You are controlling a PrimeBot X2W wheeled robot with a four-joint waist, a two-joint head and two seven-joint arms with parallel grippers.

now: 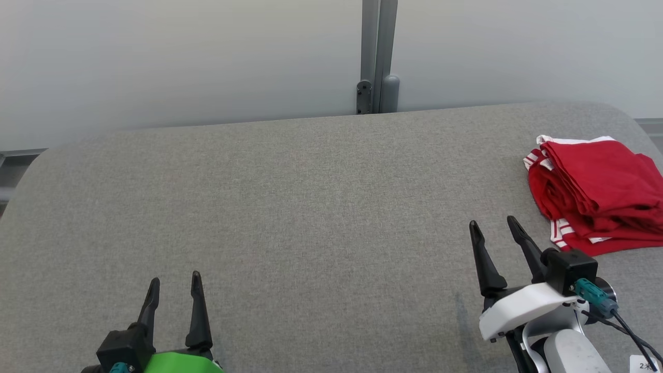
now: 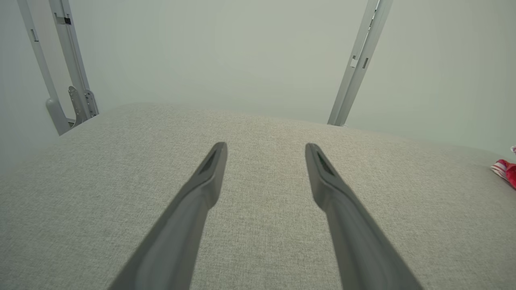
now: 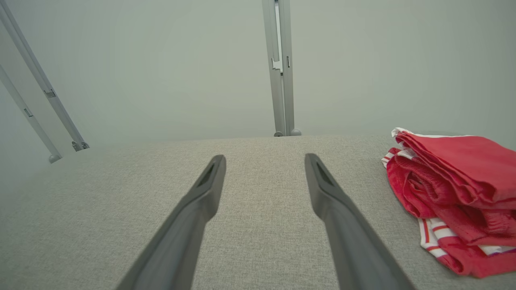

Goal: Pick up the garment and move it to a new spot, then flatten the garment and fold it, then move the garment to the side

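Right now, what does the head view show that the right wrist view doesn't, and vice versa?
Head view adds: the left gripper, open, at lower left, and the right arm's white wrist with a teal plug. Right wrist view adds: two slanted metal rails at its left edge. Shared: the open right gripper, the red garment with white stripes to its right, the grey padded surface and the upright post behind.

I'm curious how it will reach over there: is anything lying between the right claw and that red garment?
Nothing visible does. The open right claw is just left of the red garment, with bare grey surface between them.
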